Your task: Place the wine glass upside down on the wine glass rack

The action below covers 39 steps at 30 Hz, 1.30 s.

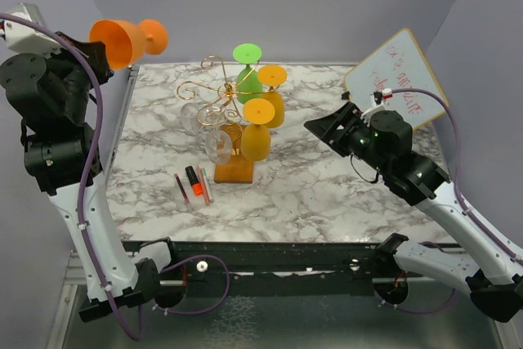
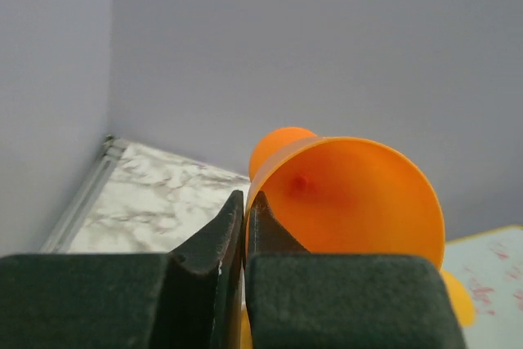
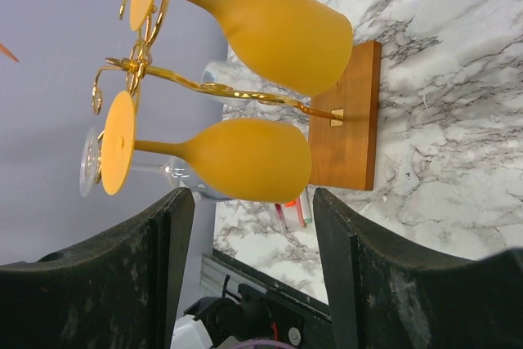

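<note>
My left gripper (image 1: 100, 52) is shut on the rim of an orange wine glass (image 1: 124, 42), held high above the table's far left corner, lying sideways with its foot pointing right. In the left wrist view the fingers (image 2: 214, 239) pinch the bowl's rim (image 2: 351, 198). The wine glass rack (image 1: 221, 96), gold wire on a wooden base (image 1: 234, 171), stands mid-table with two yellow-orange glasses (image 1: 256, 132), a green one (image 1: 248, 71) and clear ones (image 1: 217, 143) hanging upside down. My right gripper (image 1: 320, 128) is open and empty, right of the rack and facing it (image 3: 253, 226).
Pens and an orange marker (image 1: 193, 183) lie left of the rack's base. A small whiteboard (image 1: 396, 75) with red writing leans at the back right. Grey walls close in the table at left, back and right.
</note>
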Each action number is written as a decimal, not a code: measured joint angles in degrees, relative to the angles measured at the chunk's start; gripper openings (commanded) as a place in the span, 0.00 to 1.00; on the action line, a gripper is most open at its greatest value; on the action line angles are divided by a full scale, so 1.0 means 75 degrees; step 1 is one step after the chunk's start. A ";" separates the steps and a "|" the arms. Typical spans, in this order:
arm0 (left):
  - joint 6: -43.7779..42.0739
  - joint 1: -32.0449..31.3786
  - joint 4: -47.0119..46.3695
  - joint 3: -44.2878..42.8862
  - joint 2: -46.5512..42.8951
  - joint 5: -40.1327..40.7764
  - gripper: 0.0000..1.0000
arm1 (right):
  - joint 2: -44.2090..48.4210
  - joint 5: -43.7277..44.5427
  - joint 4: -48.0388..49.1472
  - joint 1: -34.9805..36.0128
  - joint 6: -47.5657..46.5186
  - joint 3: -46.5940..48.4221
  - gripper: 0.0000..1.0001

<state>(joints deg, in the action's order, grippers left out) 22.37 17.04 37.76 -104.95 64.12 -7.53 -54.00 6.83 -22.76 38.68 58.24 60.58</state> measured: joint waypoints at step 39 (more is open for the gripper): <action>0.4511 -0.4118 -0.6805 0.3675 -0.0093 -0.2355 0.00 | -0.0379 -0.2495 0.5971 0.0000 0.0449 -0.0574 0.82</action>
<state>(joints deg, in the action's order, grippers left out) 56.21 -13.85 -13.28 -77.38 63.42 -25.19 -56.84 -11.88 22.02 38.68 61.60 56.27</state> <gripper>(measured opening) 0.014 0.820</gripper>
